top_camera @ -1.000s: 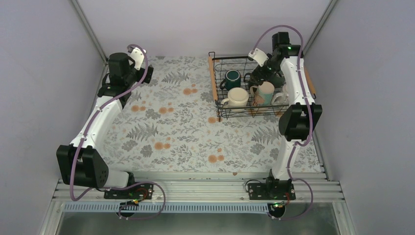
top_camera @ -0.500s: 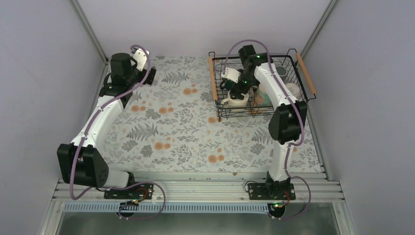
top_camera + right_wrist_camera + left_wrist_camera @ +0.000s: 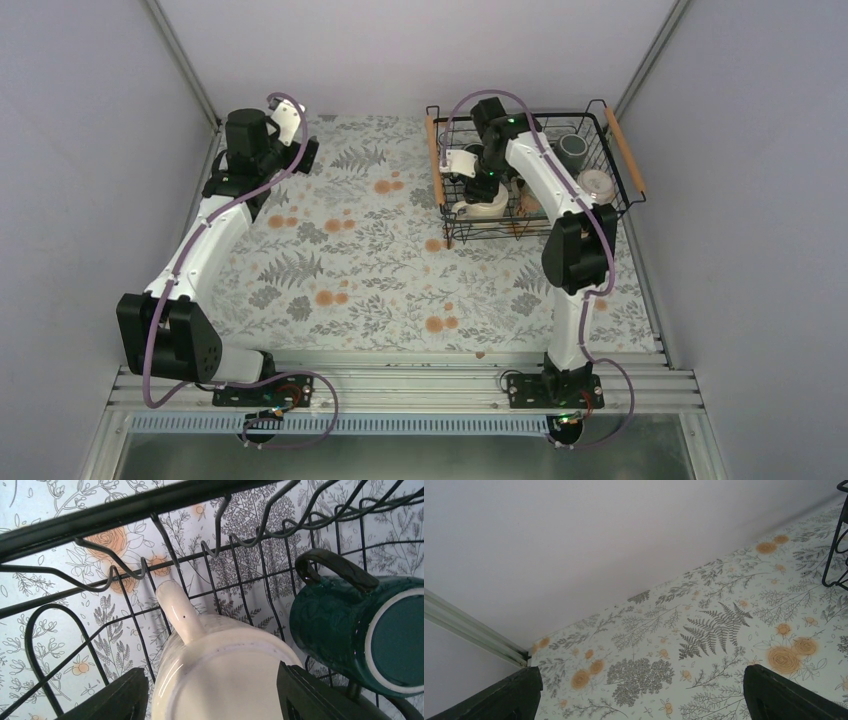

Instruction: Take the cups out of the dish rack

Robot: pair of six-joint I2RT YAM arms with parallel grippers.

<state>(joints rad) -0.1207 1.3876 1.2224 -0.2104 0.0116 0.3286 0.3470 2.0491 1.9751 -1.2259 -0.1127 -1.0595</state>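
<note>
Tabletop point(image 3: 380, 285), fern-printed; dish rack point(image 3: 624, 150); pale walls point(image 3: 400, 50)

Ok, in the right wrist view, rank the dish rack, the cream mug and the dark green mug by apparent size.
1. dish rack, wires spanning the frame.
2. cream mug.
3. dark green mug.
Both mugs are cut off and the cream one sits nearer the camera, so their order is unsure.

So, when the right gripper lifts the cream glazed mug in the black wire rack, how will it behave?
The cream glazed mug looks rigid, probably ceramic, so it should not deform but could chip against the black wire rack. Its glossy surface may slip in the right gripper.
</note>
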